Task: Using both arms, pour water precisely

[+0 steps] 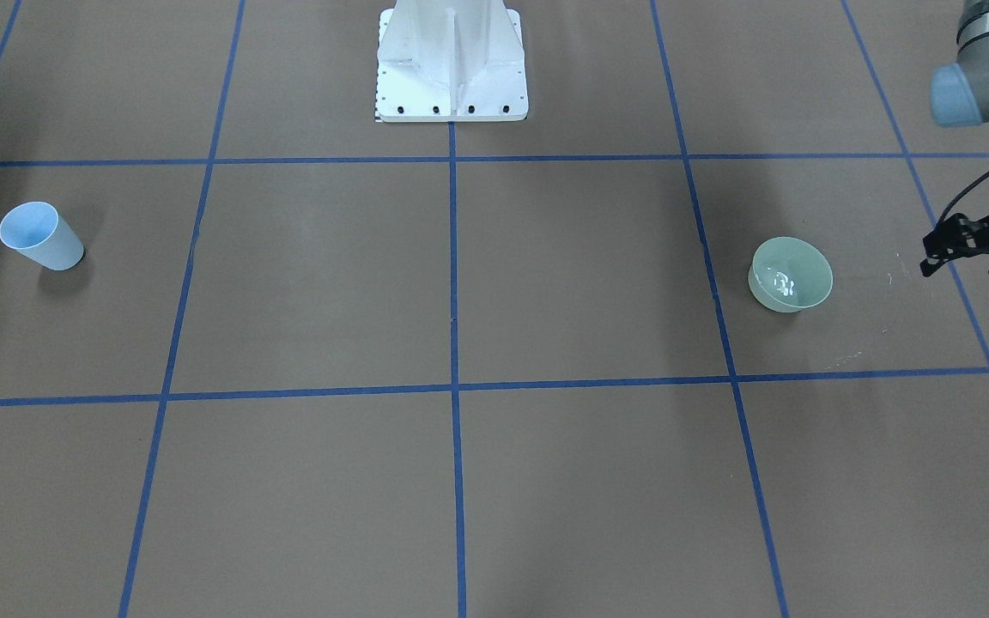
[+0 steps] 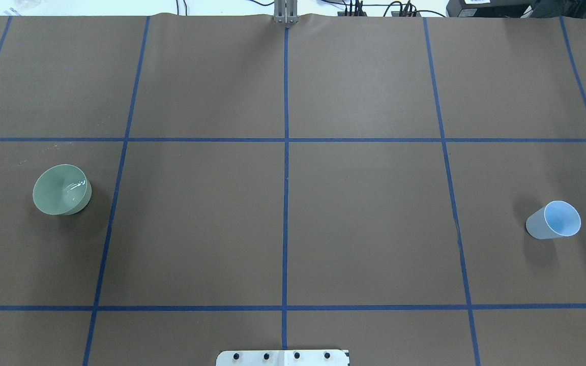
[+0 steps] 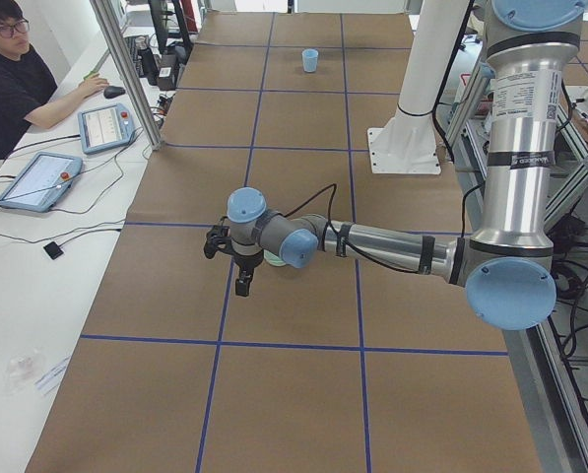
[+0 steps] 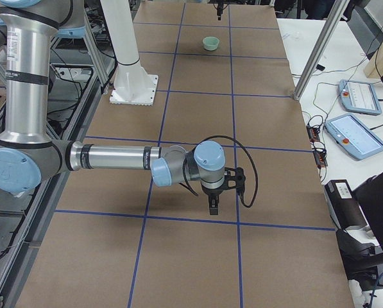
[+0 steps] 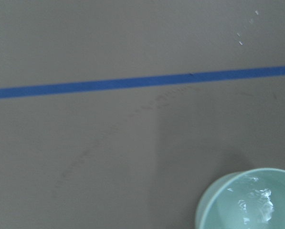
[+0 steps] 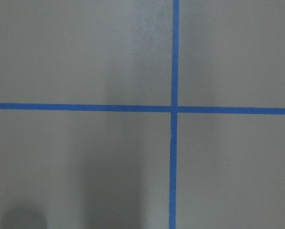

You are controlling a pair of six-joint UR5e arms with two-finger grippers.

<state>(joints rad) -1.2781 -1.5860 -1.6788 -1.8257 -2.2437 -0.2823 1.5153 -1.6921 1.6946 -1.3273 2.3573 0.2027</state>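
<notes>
Nearest the lens at the bench's left end is your left arm [image 3: 392, 246], with the left tool [image 1: 960, 272] hanging near the green bowl [image 1: 791, 275] on its outboard side, not touching it. The water [image 1: 782, 283] lies in that bowl as a small pool of glints. Note the hazards. The bowl is wide and smooth, so a pinch on its rim may slip or tip it, and a sideways approach could knock it and slop the water onto the bench [image 1: 546, 300]. The blue cup [image 1: 35, 236] stands upright at the far end, well apart. It looks light, so a nudge could topple it, and a broad rim pouring into a narrow mouth invites overspill. The right wrist view shows only a crossing of tape lines [image 6: 174, 109], so expect that side to need aligning. On pose, each upper link stands upright with the forearm stretched almost level and the wrist bent downward. The left tool's fingers stand apart, empty. The right arm [image 4: 114, 157] mirrors this, and the right tool's fingers are apart too.
</notes>
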